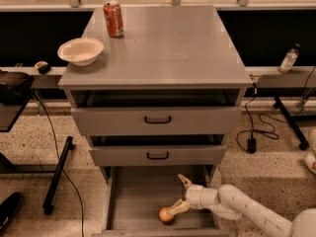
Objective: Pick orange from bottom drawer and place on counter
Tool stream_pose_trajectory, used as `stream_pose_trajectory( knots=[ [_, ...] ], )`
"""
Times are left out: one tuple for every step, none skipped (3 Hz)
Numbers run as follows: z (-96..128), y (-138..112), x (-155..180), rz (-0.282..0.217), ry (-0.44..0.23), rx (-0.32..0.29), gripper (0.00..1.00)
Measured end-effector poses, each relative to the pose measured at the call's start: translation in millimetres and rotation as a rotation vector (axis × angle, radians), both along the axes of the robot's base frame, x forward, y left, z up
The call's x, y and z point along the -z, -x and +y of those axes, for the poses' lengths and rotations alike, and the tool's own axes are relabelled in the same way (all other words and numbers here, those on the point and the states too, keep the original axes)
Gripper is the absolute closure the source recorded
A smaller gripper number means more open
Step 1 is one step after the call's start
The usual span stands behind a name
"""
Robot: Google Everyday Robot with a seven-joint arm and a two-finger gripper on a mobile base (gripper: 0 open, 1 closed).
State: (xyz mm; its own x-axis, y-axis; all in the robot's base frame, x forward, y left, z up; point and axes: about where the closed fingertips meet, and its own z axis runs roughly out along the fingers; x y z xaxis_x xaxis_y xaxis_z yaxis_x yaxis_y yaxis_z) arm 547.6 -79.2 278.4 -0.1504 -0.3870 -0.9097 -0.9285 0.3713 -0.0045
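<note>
step: reaching for orange | my gripper [177,195] is at the bottom middle, down in the drawer [131,201], wide apart, holding nothing | orange [165,215] sits near the drawer's front, right by my lower finger | left to do: grab, lift, put on counter [168,43]

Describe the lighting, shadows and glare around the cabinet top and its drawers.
Camera view: warm, dim light; a soft sheen on the counter; deep shadow in the gaps above the two upper drawers; the bottom drawer floor is darker toward the back, so the orange and the open gripper beside it stand out.
</note>
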Motion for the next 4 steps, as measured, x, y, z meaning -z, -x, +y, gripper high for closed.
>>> stream_pose_trajectory(
  knots=[
    [5.3, -19.8, 35.5, 0.01, 0.04, 0.071, 0.04],
    [8.4, -29.1, 52.4, 0.032, 0.058, 0.094, 0.21],
    [8.9, -30.0, 53.5, 0.033, 0.06, 0.096, 0.05],
    [9.0, -30.0, 53.5, 0.033, 0.06, 0.096, 0.0]
  ],
)
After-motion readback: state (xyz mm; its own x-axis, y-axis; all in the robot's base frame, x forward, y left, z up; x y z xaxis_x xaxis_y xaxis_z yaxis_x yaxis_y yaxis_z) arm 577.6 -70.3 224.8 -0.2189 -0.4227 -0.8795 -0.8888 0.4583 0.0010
